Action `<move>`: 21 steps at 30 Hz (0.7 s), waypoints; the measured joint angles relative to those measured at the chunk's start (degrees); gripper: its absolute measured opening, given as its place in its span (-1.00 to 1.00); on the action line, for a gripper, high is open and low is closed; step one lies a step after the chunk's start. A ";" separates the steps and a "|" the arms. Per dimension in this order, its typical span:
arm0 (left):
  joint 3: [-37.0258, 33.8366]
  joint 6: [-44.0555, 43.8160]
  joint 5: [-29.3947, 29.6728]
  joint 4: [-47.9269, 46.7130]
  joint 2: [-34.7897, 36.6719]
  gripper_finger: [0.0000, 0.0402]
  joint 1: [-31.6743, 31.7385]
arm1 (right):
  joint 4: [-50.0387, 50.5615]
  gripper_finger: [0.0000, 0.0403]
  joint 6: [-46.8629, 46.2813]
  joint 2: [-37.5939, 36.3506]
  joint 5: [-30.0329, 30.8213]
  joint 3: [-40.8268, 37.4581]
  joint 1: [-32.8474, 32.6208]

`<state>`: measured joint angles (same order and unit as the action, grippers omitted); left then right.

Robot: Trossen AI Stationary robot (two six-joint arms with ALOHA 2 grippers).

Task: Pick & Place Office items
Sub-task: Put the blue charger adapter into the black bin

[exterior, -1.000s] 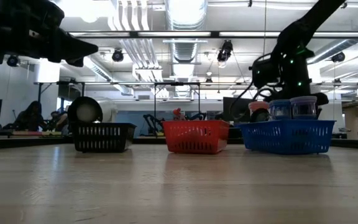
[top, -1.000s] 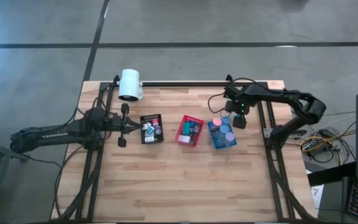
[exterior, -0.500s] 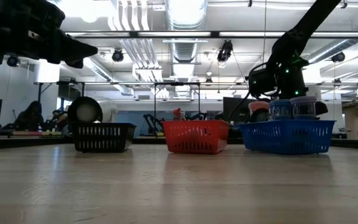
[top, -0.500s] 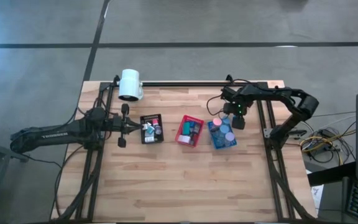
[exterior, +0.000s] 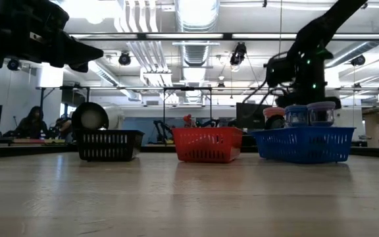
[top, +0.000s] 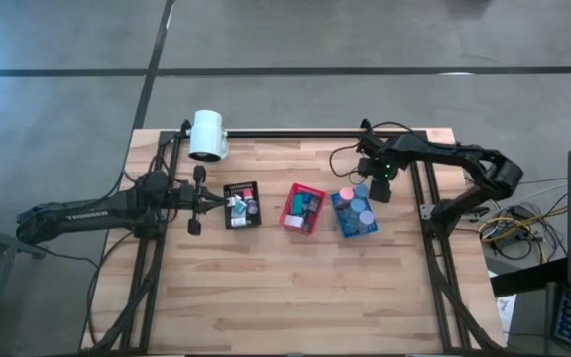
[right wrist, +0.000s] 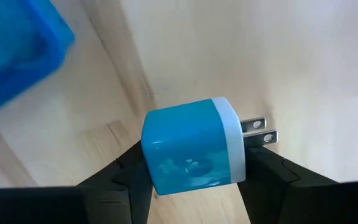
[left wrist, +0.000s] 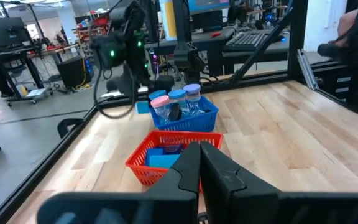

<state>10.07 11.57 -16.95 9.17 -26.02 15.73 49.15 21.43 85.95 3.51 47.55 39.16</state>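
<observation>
Blue plastic fills the right wrist view: a small blue plug adapter (right wrist: 194, 144) with a white face and two metal prongs sits pinched between the two dark fingers (right wrist: 129, 174) of the right hand (top: 361, 190), held above the pale wooden surface (top: 295, 288). From above, that hand hangs at the far end of the blue tray (top: 354, 214), close to its rim, with the adapter itself too small to make out there. The blue tray holds round-capped pieces in pink and blue (left wrist: 178, 99); the red tray (top: 303, 208) stands just beside it in the middle of the row, and the black tray (top: 242, 205) next along, each with small items inside. The left hand (top: 195, 199) waits near the black tray, its fingers pressed together and holding nothing. A white cylinder (top: 208, 135) lies at the far edge of the surface.
</observation>
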 joint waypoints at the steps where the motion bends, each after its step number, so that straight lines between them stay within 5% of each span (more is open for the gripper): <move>1: 0.00 -0.03 0.01 0.01 0.00 -0.93 0.00 | 0.04 -0.13 -0.31 -1.34 -0.11 0.04 0.00; 7: 0.00 -0.22 0.03 0.06 0.00 -0.93 0.00 | -0.05 -0.13 -3.36 -12.45 -1.54 1.01 -0.21; 11: 0.00 -0.22 0.04 0.15 0.00 -0.93 -0.02 | -3.40 -0.13 -4.97 -22.18 -10.39 1.28 -0.81; 16: 0.00 -0.28 0.04 0.15 0.00 -0.94 -0.02 | -23.28 -0.13 -13.22 -37.38 -24.50 -4.75 -0.80; 21: 0.00 -1.33 0.17 0.13 0.00 -0.93 -0.02 | -45.09 -0.13 -25.49 -50.21 -26.08 -14.43 -3.24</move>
<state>10.07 10.24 -16.78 9.30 -26.02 15.70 4.05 -4.06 35.73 -22.56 33.12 35.92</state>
